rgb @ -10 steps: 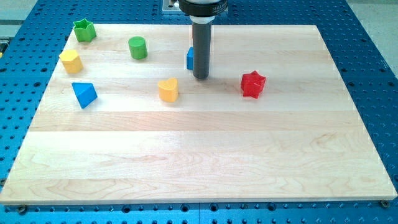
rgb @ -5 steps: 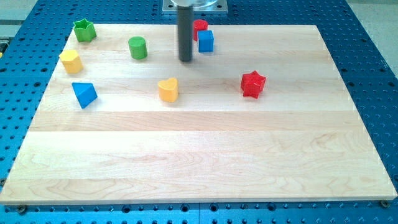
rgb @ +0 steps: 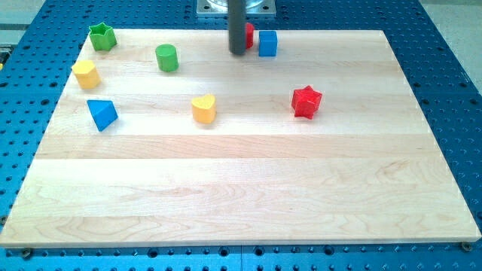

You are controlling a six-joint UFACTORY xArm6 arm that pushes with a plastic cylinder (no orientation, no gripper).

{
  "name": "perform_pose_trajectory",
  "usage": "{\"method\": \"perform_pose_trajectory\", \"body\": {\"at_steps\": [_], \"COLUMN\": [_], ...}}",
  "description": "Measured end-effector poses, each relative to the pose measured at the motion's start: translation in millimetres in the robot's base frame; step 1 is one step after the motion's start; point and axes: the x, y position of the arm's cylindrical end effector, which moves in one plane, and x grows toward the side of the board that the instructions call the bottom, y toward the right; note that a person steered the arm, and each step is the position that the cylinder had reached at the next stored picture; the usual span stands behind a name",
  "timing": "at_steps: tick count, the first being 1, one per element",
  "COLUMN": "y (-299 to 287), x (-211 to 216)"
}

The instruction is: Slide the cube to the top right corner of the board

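The blue cube [rgb: 267,43] sits near the board's top edge, a little right of centre. My tip [rgb: 237,52] is just left of it, with a small gap between them. A red block [rgb: 249,35] is mostly hidden behind the rod, touching or nearly touching the cube's left side. The board's top right corner [rgb: 380,34] is far to the cube's right.
A red star [rgb: 306,102] lies right of centre. A yellow heart [rgb: 203,108] is at centre left. A green cylinder [rgb: 166,57], a green star [rgb: 102,36], a yellow block [rgb: 86,74] and a blue triangle [rgb: 102,114] are on the left.
The blue cube has slid up and to the right along the top edge. My tip moved up from the board's middle and now stands left of the cube.
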Motion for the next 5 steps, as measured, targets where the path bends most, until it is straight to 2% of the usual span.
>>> {"method": "perform_pose_trajectory", "body": {"at_steps": [2, 3, 4, 5], "y": [148.2, 85.3, 69.6, 127.9], "x": [6.5, 0.9, -15.6, -22.7]}}
